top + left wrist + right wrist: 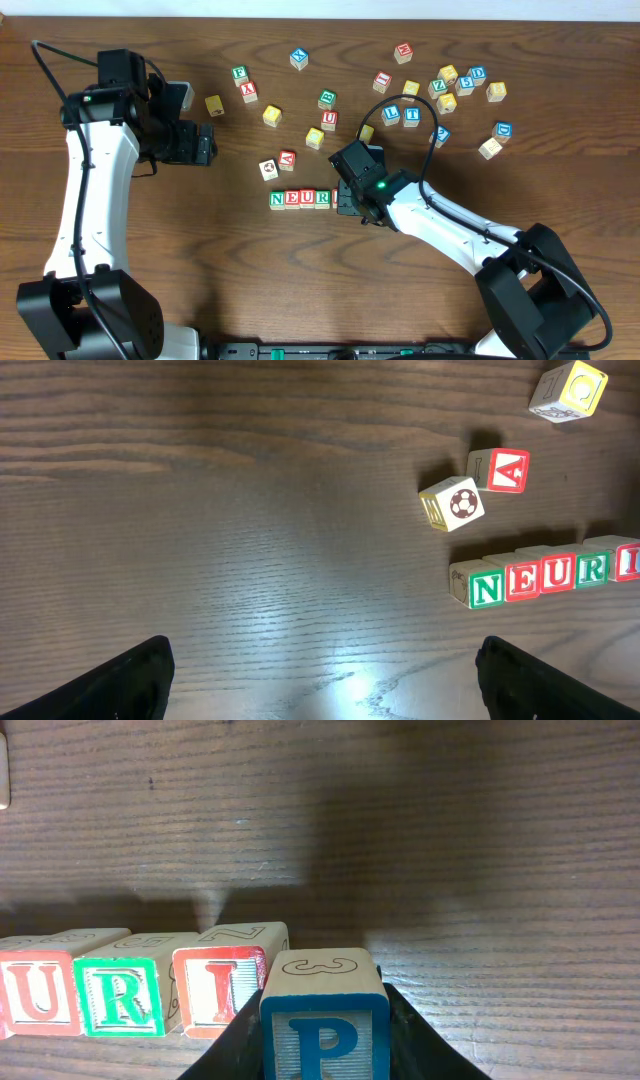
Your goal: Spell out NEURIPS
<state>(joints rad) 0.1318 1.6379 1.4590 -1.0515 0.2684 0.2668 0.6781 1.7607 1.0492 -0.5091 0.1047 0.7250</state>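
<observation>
A row of wooden cubes reads N (277, 199), E (292, 199), U (307, 198), R (322, 198) near the table's middle. The left wrist view shows the same row (540, 575) ending in a red I (628, 560). My right gripper (325, 1032) is shut on the blue P cube (325, 1020), which sits just right of the red I (218, 990) and a little nearer the camera than the row. Overhead, the right gripper (346, 199) covers that end of the row. My left gripper (320, 665) hangs open over bare wood, left of the row. I cannot pick out the S cube.
A red A cube (287, 159) and a soccer-ball cube (268, 169) lie just behind the row's left end. Several loose letter cubes are scattered across the back, densest at the back right (447, 90). A yellow cube (213, 104) lies near the left arm.
</observation>
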